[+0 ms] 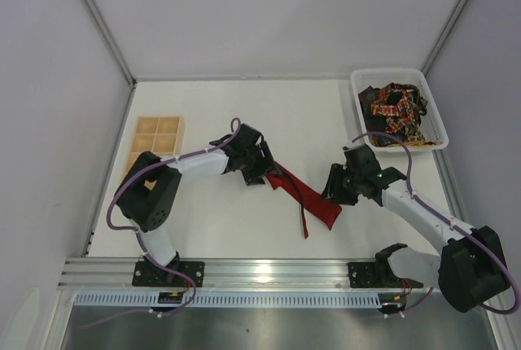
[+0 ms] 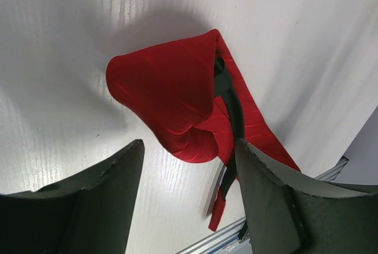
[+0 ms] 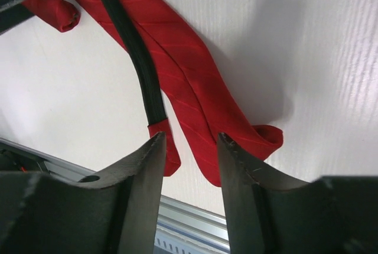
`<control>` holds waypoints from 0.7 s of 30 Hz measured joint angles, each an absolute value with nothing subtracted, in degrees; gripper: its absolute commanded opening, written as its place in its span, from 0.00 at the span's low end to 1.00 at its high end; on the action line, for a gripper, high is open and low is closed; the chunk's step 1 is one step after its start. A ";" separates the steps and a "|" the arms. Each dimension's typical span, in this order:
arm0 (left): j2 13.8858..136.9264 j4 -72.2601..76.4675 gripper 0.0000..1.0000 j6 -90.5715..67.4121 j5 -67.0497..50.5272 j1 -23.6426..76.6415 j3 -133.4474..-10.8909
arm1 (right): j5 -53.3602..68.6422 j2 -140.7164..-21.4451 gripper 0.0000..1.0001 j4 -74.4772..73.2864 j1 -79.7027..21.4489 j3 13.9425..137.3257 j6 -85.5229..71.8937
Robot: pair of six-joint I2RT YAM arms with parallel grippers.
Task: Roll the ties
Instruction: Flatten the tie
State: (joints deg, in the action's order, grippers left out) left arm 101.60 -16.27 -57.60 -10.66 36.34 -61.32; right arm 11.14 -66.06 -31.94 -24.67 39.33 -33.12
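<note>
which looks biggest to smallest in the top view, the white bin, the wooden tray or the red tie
1. white bin, clearly largest.
2 and 3. wooden tray and red tie: too close to rank. The tie is longer but narrow, and the tray is partly covered.

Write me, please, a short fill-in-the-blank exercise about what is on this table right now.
1. The tie lying between the two arms is plain ____.
2. The patterned ties are piled in a white bin at the far ____ corner of the table.
3. The wooden tray sits on the ____ arm's side.
4. The left gripper and the right gripper both have their jaws ____.
Missing words: red; right; left; open.
</note>
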 measured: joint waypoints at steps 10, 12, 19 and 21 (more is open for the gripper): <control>104.71 -16.93 0.27 -57.74 -12.23 36.38 -64.60 | 12.56 -65.76 0.55 -32.80 -22.85 39.24 -34.13; 104.88 -16.73 0.10 -57.56 -13.04 36.40 -64.58 | 12.91 -65.01 0.57 -33.17 -22.85 38.96 -34.26; 101.58 -9.32 0.00 -57.63 -19.31 34.79 -57.30 | 13.47 -63.44 0.59 -34.61 -22.85 38.61 -34.28; 98.78 -7.97 0.00 -58.22 -21.41 33.06 -53.10 | 13.63 -63.46 0.59 -34.83 -22.85 38.61 -34.30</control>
State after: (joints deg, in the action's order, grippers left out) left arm 98.78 -7.97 -58.22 -21.41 33.06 -53.10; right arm 13.63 -63.46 -34.83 -22.85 38.61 -34.30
